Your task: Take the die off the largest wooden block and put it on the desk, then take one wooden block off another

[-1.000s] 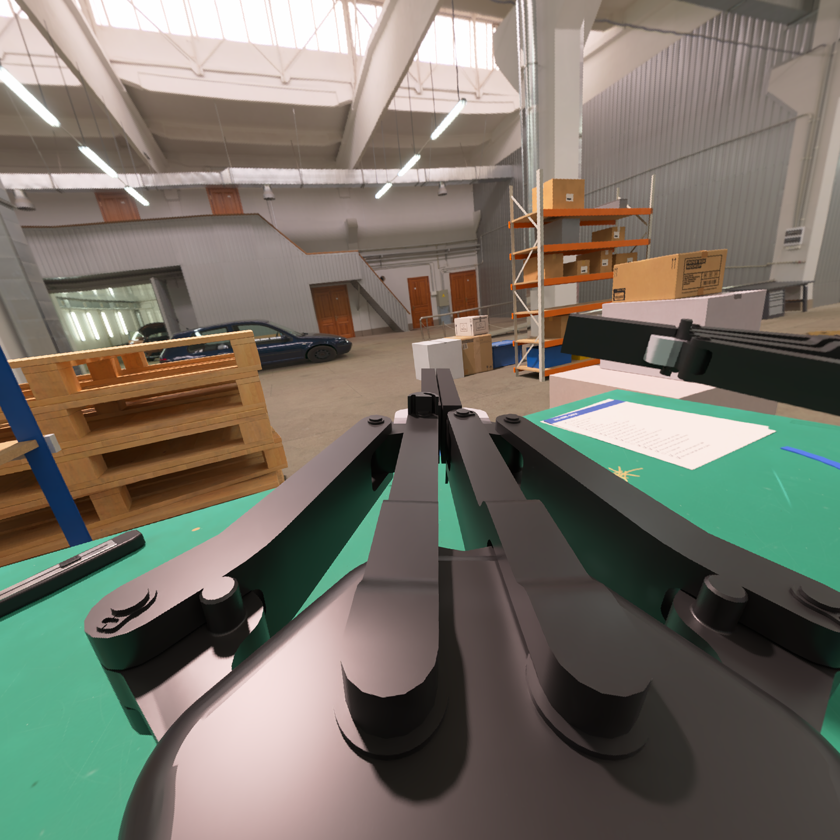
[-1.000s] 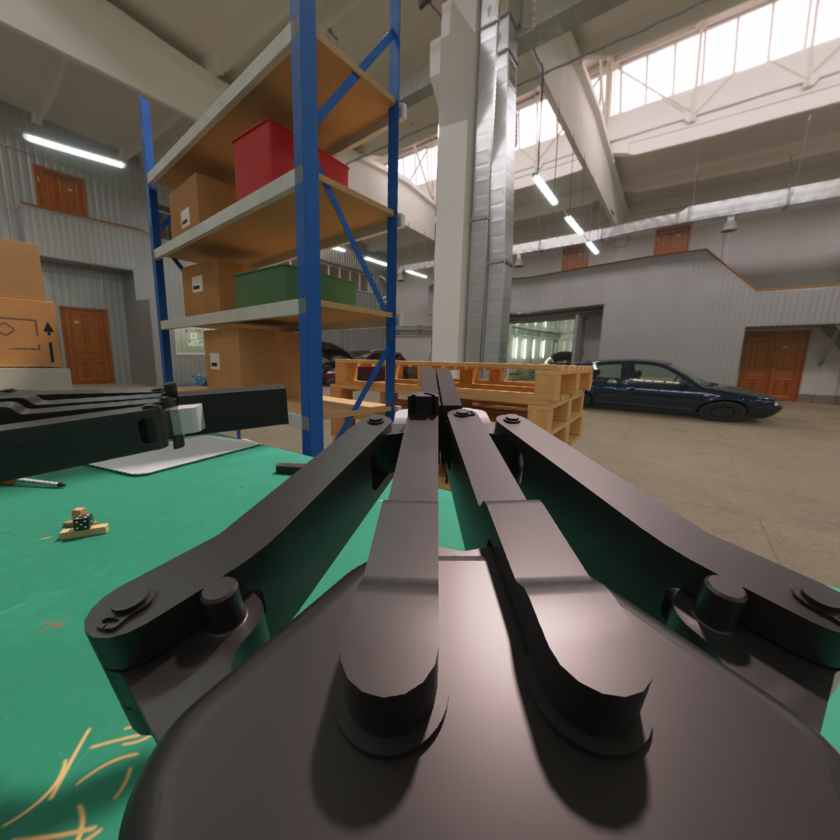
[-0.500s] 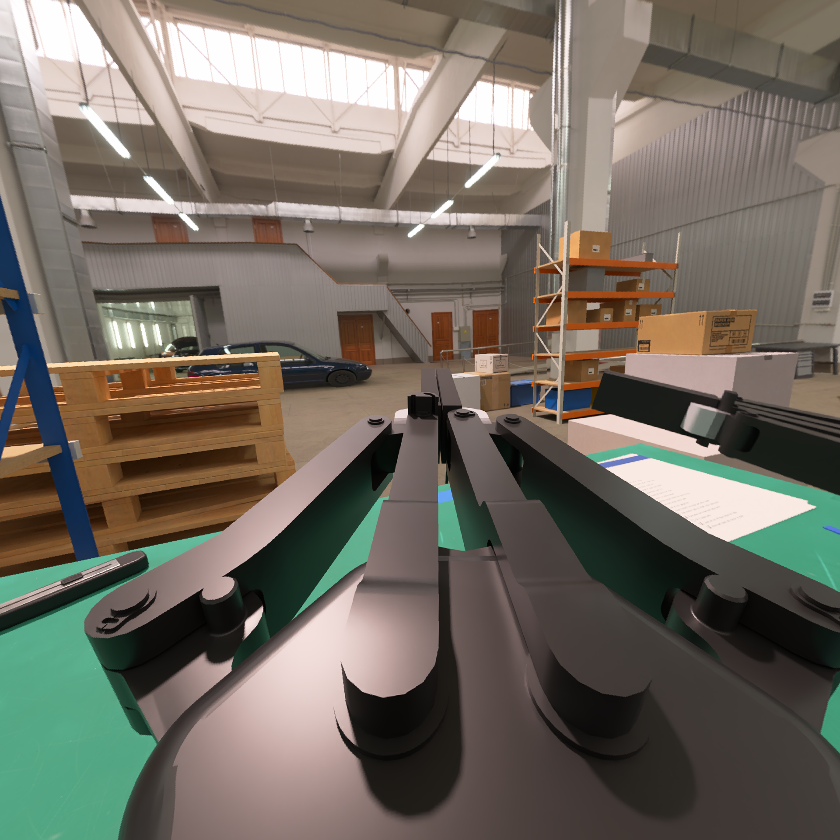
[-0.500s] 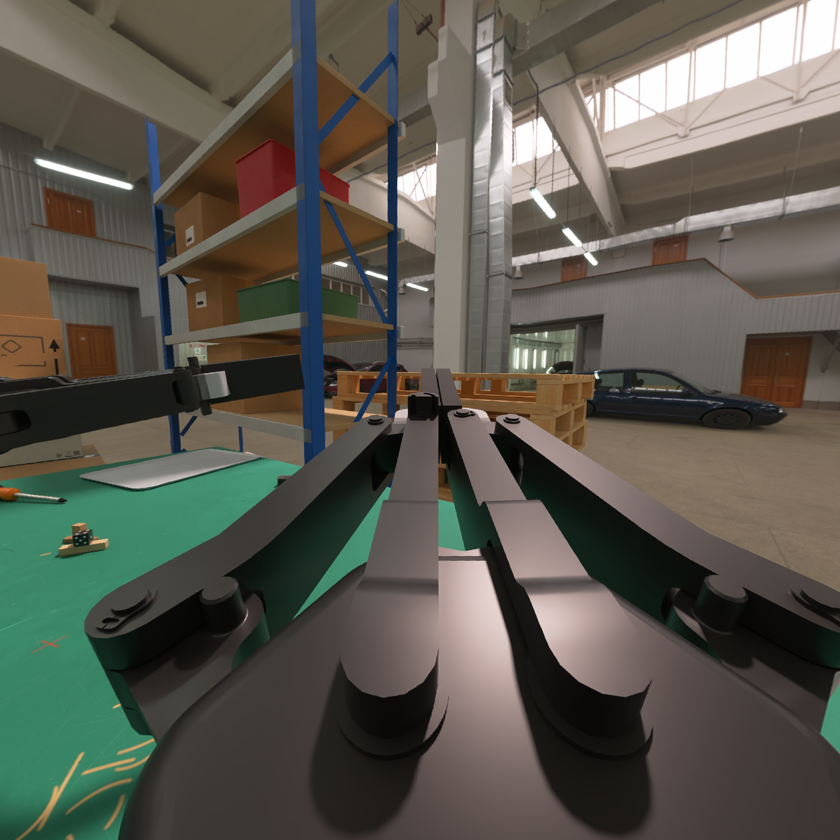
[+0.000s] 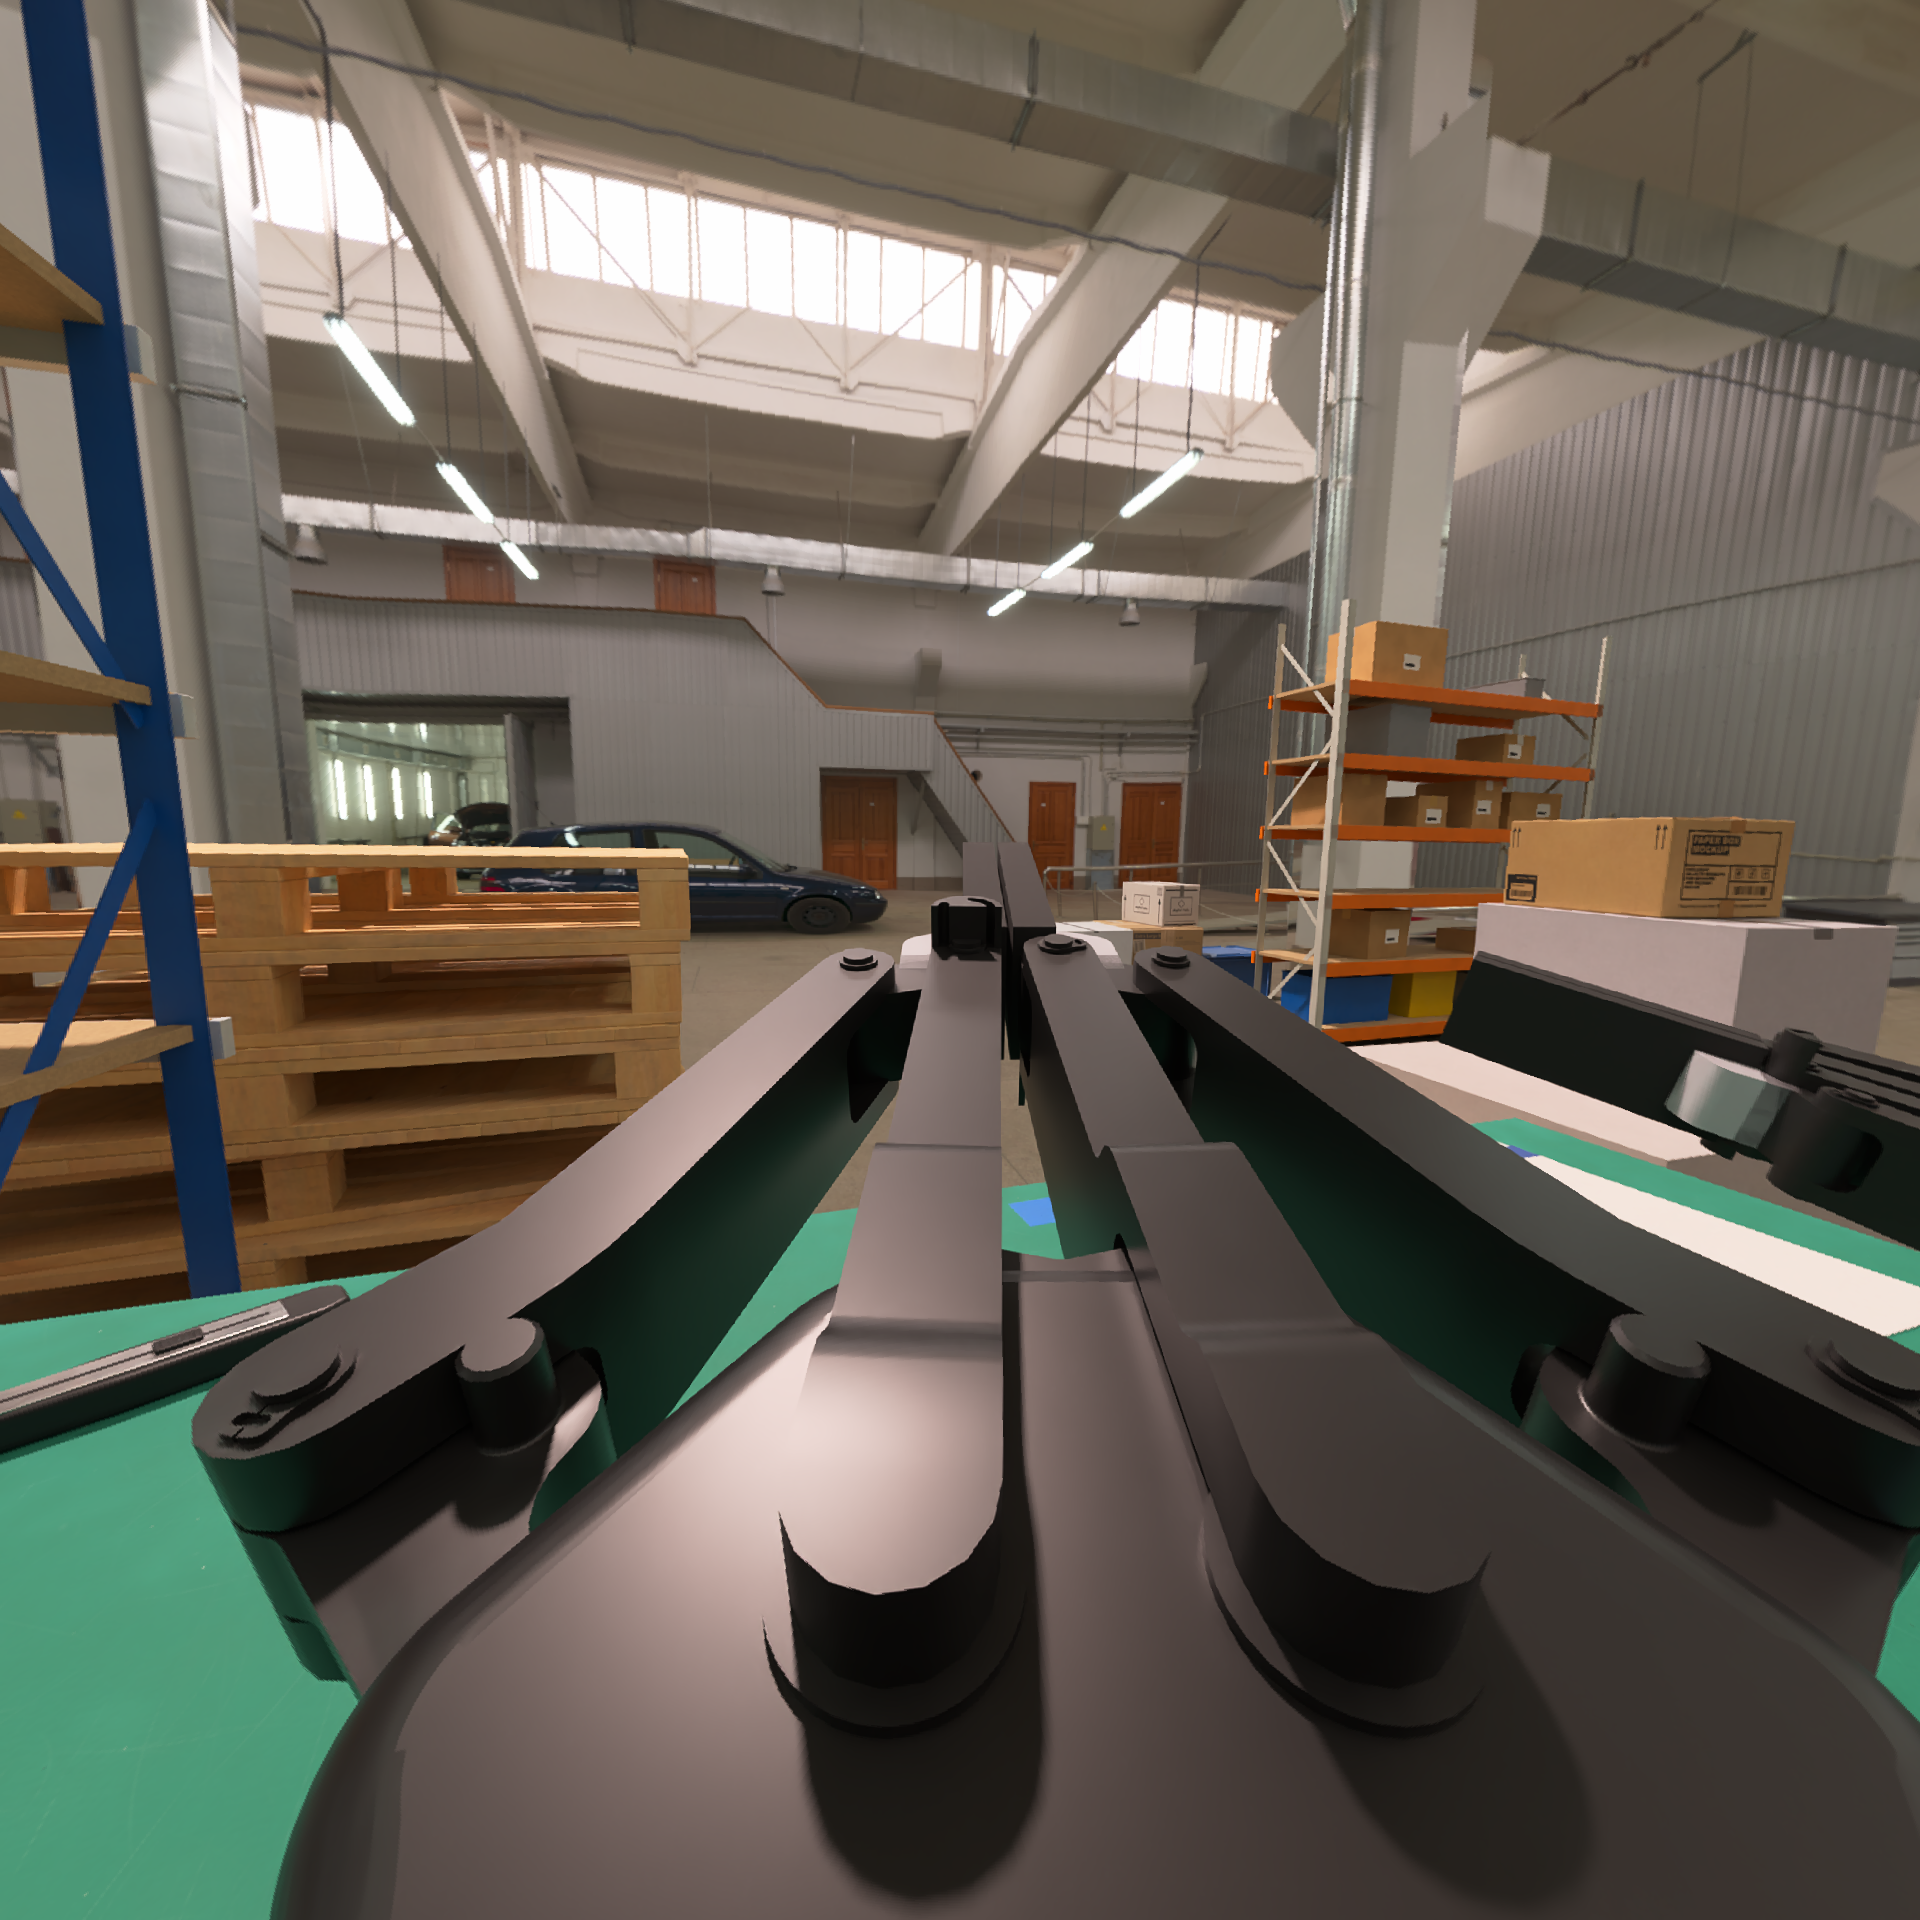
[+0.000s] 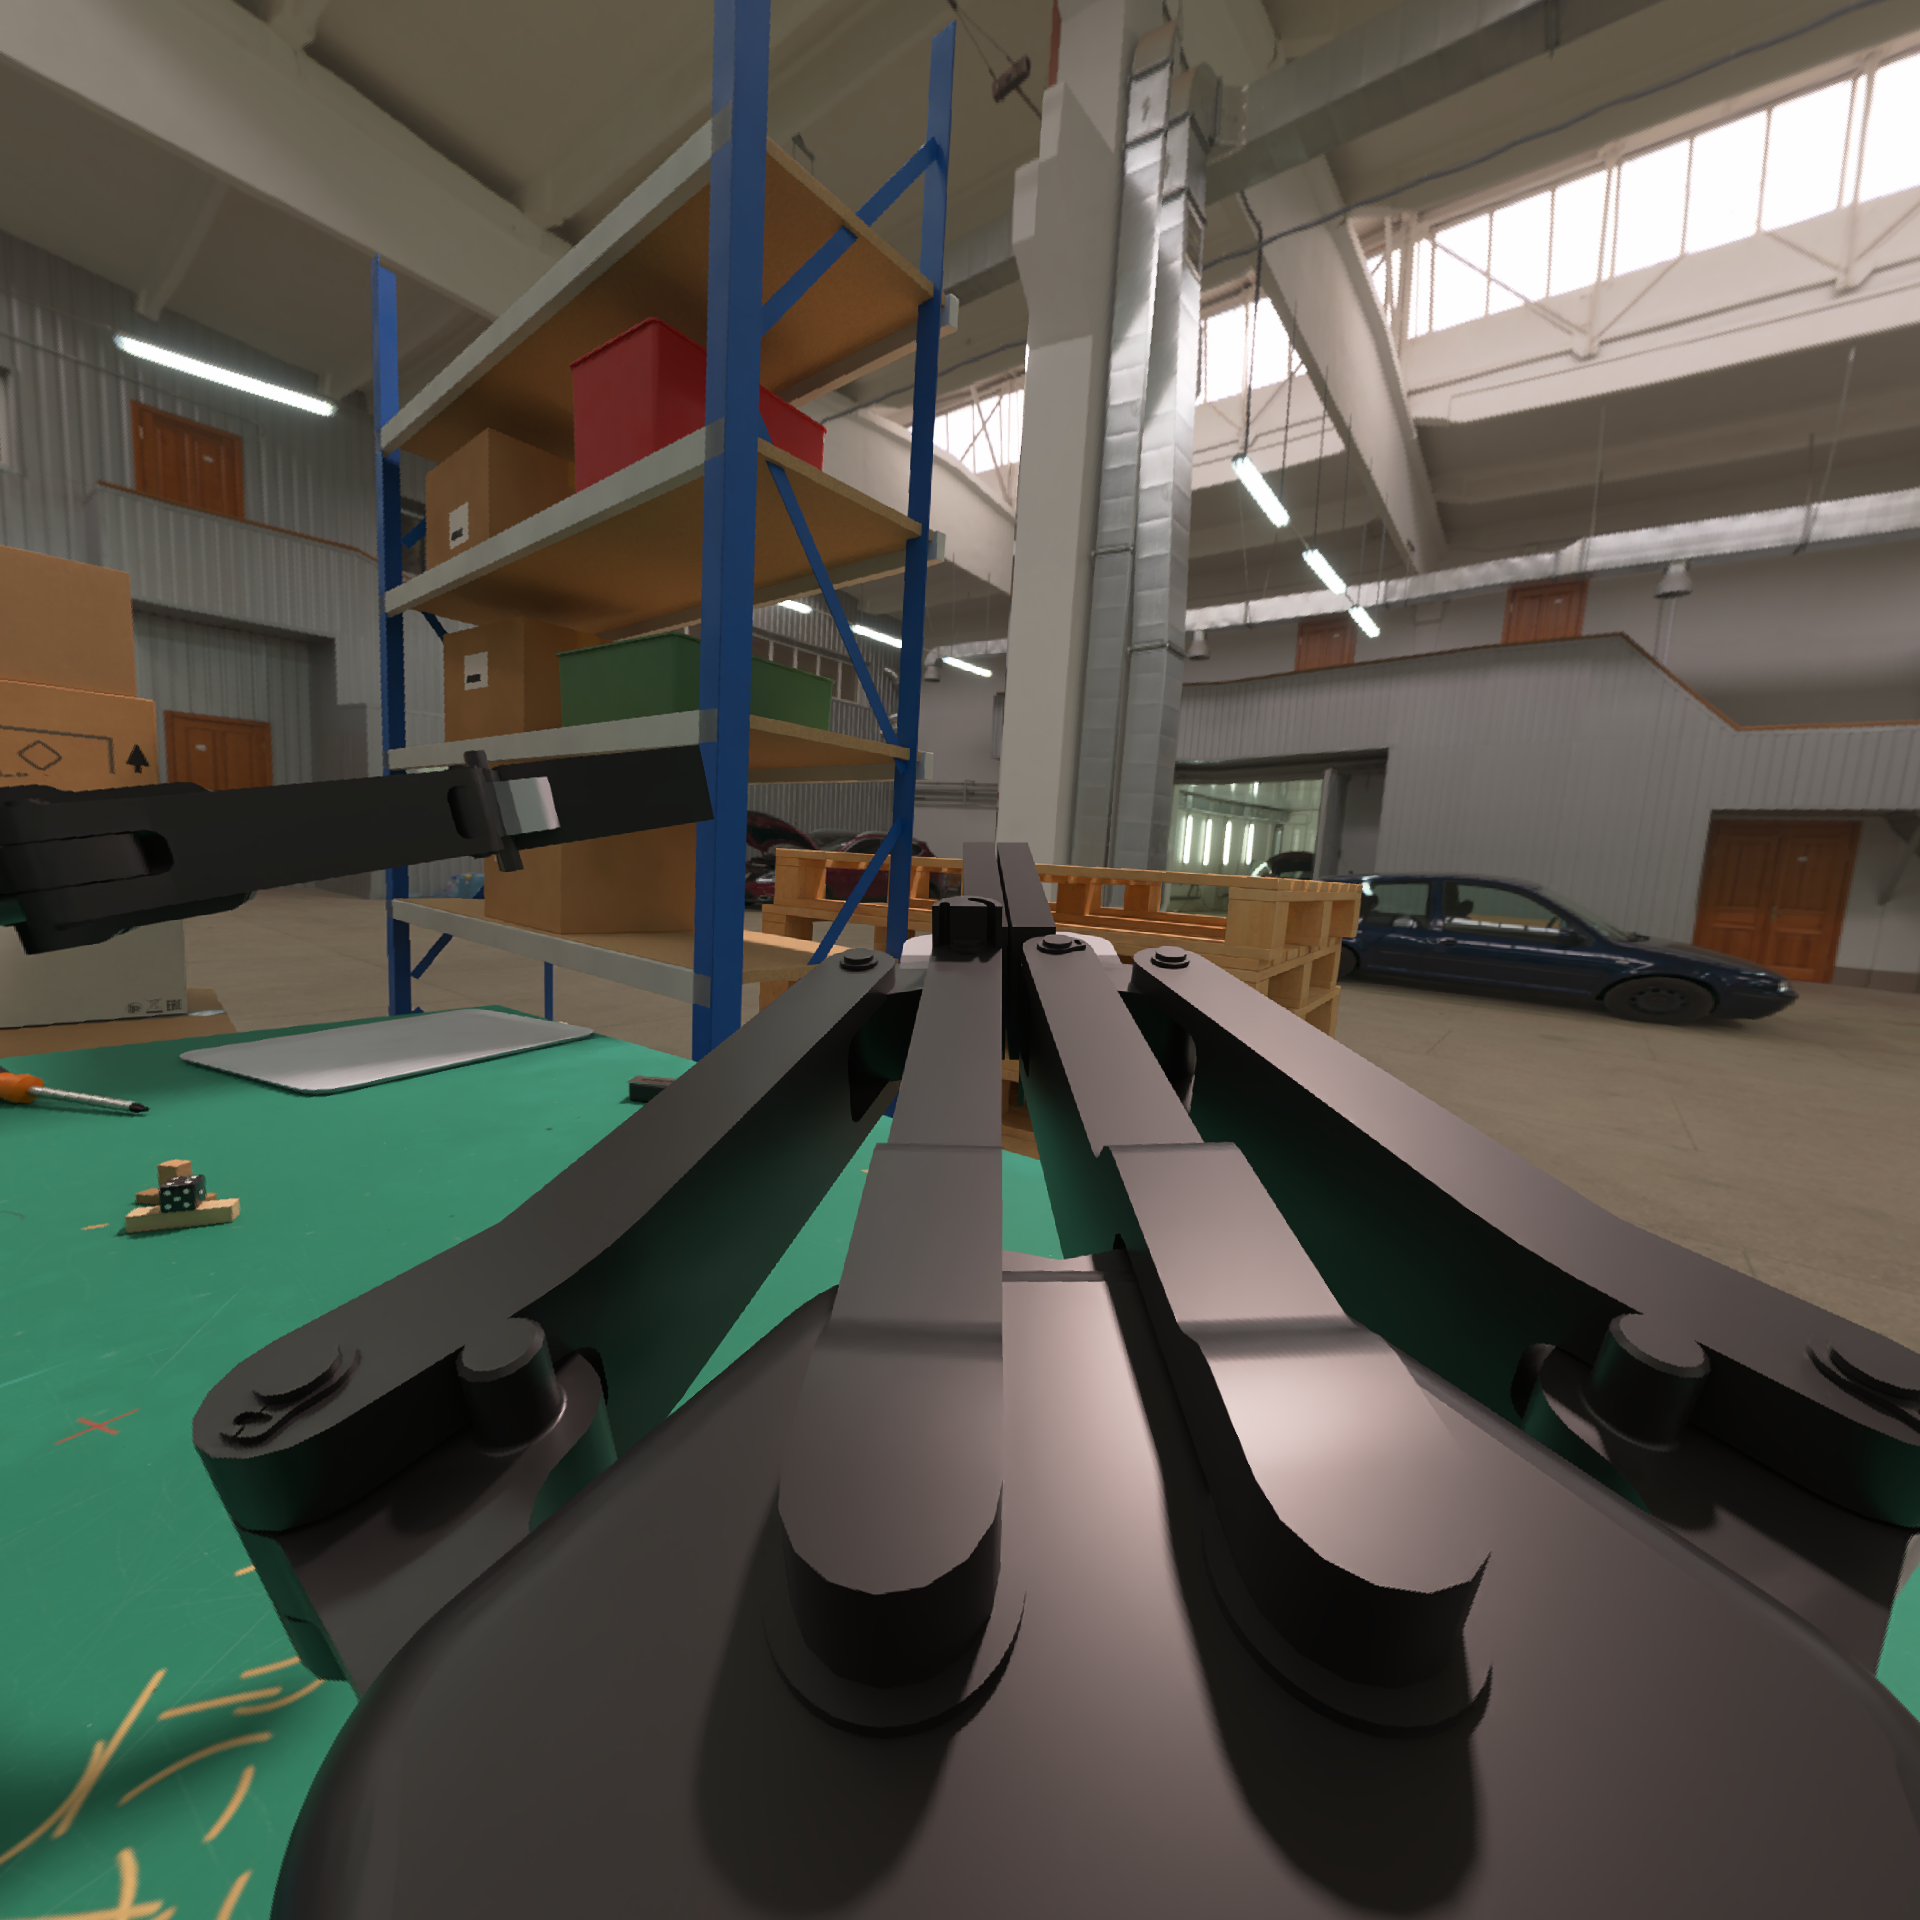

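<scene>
The die [image 6: 182,1193], dark with pale pips, sits on the flat, largest wooden block [image 6: 185,1214] with a small wooden cube [image 6: 174,1171] just behind it, the little pile lying far off to the left in the right wrist view, out on the green desk [image 6: 416,1164]. Neither tool is near it: the right gripper [image 6: 995,883] has its fingers pressed together with nothing between them, and the left gripper [image 5: 995,883] is likewise closed and empty, both aimed out over the desk edge toward the hall. The risk, as I judge it, is that a closed tool brought down on so small a pile would knock the die or cube off rather than lift it; the jaws must first part, and the approach must be square. The orange-handled screwdriver [image 6: 62,1093] and grey tray [image 6: 384,1047] lie near the route. Printed marks show on the cardboard box [image 5: 1652,864] and paper sheet [image 5: 1714,1242]; I leave them unread.
</scene>
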Robot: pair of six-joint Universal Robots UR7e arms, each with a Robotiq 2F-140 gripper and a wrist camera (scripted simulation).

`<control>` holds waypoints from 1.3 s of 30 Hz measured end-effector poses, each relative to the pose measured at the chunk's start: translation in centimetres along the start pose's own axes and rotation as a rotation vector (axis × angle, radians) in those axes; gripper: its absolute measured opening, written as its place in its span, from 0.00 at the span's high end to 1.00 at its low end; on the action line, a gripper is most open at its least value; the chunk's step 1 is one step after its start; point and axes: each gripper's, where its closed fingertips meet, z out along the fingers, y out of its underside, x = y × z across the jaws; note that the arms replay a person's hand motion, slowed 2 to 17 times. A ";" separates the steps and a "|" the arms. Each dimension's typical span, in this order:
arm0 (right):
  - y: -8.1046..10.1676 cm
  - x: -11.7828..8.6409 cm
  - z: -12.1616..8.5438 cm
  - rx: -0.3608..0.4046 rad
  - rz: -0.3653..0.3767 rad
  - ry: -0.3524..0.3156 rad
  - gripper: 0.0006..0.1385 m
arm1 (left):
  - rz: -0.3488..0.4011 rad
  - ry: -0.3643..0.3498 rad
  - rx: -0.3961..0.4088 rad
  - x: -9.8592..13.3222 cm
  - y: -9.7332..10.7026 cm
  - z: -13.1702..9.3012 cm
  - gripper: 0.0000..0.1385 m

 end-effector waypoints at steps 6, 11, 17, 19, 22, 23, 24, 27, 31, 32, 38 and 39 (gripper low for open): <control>-0.3 0.2 -0.4 0.014 -0.018 0.002 1.00 | -0.002 -0.009 0.012 -0.4 -0.2 0.1 0.99; -0.5 0.3 -0.8 0.027 -0.022 0.000 1.00 | 0.015 -0.014 0.005 -0.7 0.0 0.0 0.99; -0.8 0.4 -1.1 0.037 -0.017 -0.005 1.00 | 0.051 -0.046 -0.007 -1.6 0.2 -0.2 0.99; -0.9 0.5 -1.2 0.040 -0.014 -0.006 1.00 | 0.061 -0.057 -0.004 -1.9 0.1 -0.3 0.99; -1.0 0.5 -1.4 0.045 -0.010 -0.007 1.00 | 0.074 -0.077 0.001 -2.3 -0.1 -0.5 0.99; -1.1 0.6 -1.4 0.047 -0.008 -0.008 1.00 | 0.078 -0.083 0.003 -2.5 -0.1 -0.5 0.99; -1.1 0.6 -1.4 0.048 -0.007 -0.008 1.00 | 0.080 -0.088 0.005 -2.6 -0.2 -0.6 0.99; -1.3 0.6 -1.5 0.052 -0.001 -0.009 1.00 | 0.082 -0.098 0.011 -2.9 -0.4 -0.7 0.99; -1.4 0.7 -1.6 0.057 0.006 -0.010 1.00 | 0.081 -0.110 0.015 -3.3 -0.5 -0.9 0.99; -1.4 0.7 -1.7 0.057 0.007 -0.011 1.00 | 0.080 -0.113 0.014 -3.4 -0.6 -0.9 0.99; -1.4 0.6 -1.7 0.060 0.016 -0.016 1.00 | 0.071 -0.125 0.004 -4.1 -0.7 -1.0 0.99; -1.4 0.5 -1.7 0.060 0.017 -0.018 1.00 | 0.070 -0.128 0.002 -4.2 -0.7 -1.0 0.99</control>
